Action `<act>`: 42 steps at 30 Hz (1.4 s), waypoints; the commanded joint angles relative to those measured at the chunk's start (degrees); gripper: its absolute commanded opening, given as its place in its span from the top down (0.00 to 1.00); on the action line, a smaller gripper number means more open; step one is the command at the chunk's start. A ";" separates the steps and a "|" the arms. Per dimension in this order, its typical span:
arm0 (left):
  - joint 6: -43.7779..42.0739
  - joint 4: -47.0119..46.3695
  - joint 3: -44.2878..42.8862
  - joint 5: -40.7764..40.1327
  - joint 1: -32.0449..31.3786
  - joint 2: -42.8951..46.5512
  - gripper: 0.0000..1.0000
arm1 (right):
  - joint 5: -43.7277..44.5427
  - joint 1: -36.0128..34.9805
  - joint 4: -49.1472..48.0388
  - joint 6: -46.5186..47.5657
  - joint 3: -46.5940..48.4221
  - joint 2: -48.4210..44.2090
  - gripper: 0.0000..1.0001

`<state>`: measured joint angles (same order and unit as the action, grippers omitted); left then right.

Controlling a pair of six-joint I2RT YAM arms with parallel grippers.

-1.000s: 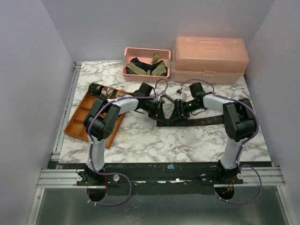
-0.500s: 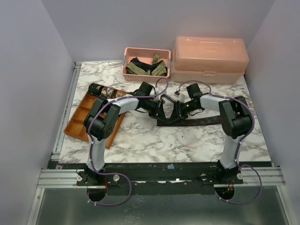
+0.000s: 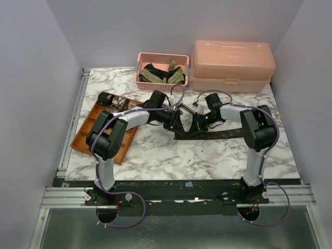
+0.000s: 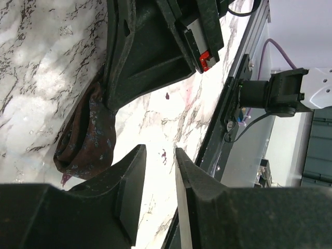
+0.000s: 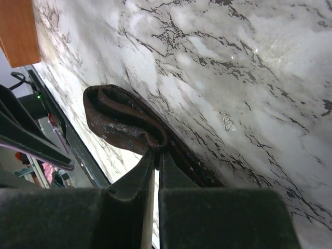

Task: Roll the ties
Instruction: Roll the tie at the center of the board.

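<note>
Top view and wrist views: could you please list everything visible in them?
table: one, white marble with grey veins, under everything
tie: one, dark brown, mid-table, coiled at one end, the rest a flat strip
basket: one, pink, back centre
basket ties: several, olive-gold and black, in the basket
box: one, peach, lid shut, back right
tray: one, orange, with compartments, left side
left gripper: one, black, open beside the coil
right gripper: one, black, shut on the tie
</note>
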<state>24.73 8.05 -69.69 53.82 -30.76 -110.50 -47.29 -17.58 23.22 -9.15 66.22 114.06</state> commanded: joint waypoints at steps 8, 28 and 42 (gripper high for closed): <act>1.39 -0.47 -2.12 -2.85 0.51 -8.08 0.66 | 3.62 -0.33 1.99 1.50 1.37 1.89 0.98; -31.44 -5.41 11.53 -9.69 -0.75 17.05 0.02 | 0.47 -0.87 4.20 2.68 0.71 -2.65 1.00; -47.65 -18.15 21.02 -22.70 -10.37 17.01 0.04 | 0.46 -0.87 8.40 7.27 0.55 1.20 0.99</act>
<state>-18.96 -3.40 -49.19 35.64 -39.31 -91.85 -46.98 -18.06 28.80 -4.40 66.81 113.65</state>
